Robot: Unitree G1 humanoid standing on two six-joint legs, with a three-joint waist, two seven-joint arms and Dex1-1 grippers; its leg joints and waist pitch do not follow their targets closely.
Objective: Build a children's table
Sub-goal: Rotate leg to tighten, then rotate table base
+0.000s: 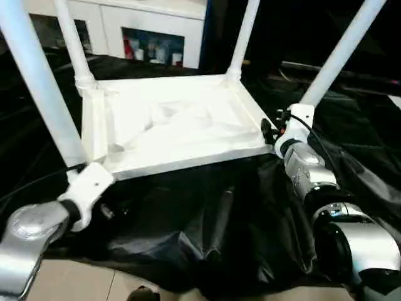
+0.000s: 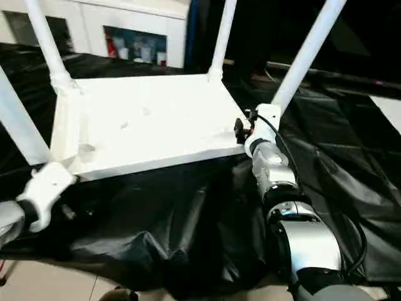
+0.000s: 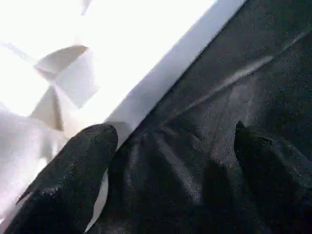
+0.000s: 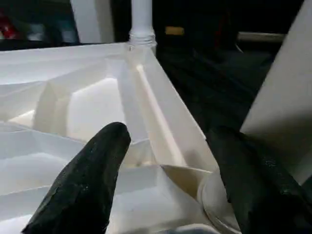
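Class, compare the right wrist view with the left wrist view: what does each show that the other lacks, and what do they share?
Right wrist view alone: the ribbed underside of the white plastic rectangular tabletop, a white tubular leg standing in its far corner socket, and the right gripper, fingers apart. Left wrist view alone: the left gripper, fingers apart, over the wrinkled black plastic sheet. Both: the white tabletop and two black fingers.

The tabletop (image 1: 169,125) was plain white, its upturned underside crossed by white ribs, and the four legs (image 1: 341,53) were the same white. Beneath it lay a glossy black sheet (image 1: 207,219) with pale creases. The forearms (image 2: 301,241) shone silver. Both the left hand (image 3: 170,165) and right hand (image 4: 170,161) had matt black fingers (image 4: 87,180). The cabinet (image 1: 150,25) behind was white.
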